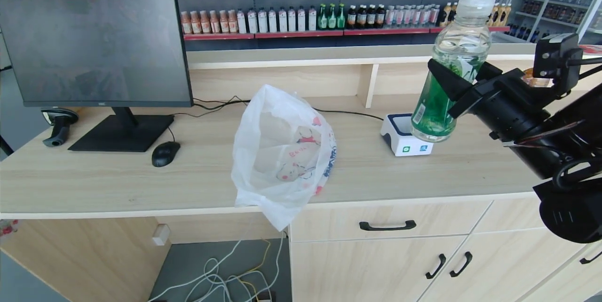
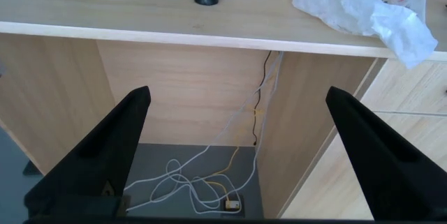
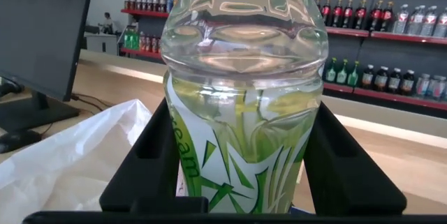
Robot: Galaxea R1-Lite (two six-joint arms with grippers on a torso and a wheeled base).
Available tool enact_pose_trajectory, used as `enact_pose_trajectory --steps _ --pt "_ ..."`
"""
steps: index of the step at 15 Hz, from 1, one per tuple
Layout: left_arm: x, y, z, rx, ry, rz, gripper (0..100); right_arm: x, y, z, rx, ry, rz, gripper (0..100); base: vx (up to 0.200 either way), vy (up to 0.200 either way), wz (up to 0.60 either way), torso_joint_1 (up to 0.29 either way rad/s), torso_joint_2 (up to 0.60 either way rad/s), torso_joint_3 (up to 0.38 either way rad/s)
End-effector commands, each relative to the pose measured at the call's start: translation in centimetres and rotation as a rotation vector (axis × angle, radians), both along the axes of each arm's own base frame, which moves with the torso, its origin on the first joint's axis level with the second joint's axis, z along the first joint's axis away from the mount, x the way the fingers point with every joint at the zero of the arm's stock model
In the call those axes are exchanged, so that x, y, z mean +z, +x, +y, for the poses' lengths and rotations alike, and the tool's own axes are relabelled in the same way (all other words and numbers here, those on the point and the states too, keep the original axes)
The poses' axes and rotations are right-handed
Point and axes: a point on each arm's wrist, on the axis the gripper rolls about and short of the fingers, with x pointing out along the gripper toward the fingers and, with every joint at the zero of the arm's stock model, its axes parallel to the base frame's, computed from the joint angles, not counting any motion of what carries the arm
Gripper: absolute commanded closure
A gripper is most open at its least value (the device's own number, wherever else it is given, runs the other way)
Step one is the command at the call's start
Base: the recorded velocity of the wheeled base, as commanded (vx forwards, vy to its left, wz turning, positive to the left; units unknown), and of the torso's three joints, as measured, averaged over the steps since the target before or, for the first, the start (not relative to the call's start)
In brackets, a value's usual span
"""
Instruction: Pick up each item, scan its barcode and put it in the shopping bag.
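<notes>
Behind the long light wooden bench (image 1: 94, 179) stand red-edged store shelves (image 1: 301, 19) full of bottles. On the bench, a black flat monitor (image 1: 94, 43) stands at the left with a black computer mouse (image 1: 165, 153) near its foot. A white thin plastic shopping bag (image 1: 282, 151) with a printed picture sits in the middle, and its lower part hangs over the front edge. The right tool (image 1: 442, 88) is closed around a clear plastic bottle with a green label and a white cap (image 1: 451, 67), one finger on each side. It holds the bottle almost upright above the bench, with the bottom just over a small white box-shaped scanner (image 1: 404, 139) to the right of the bag. The left tool (image 2: 237, 95) is wide apart and holds nothing, low before the bench's front edge, facing white cables (image 2: 188, 182) on the floor.
</notes>
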Motion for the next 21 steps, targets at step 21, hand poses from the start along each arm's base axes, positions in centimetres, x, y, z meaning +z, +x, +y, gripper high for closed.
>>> enact_pose_trajectory --steps 21 --pt "0.1 0.0 0.0 0.0 0.002 -0.004 0 -4.6 4.1 3.9 0.121 0.033 0.148 100 0.0 0.0 0.26 0.0 0.0 0.001"
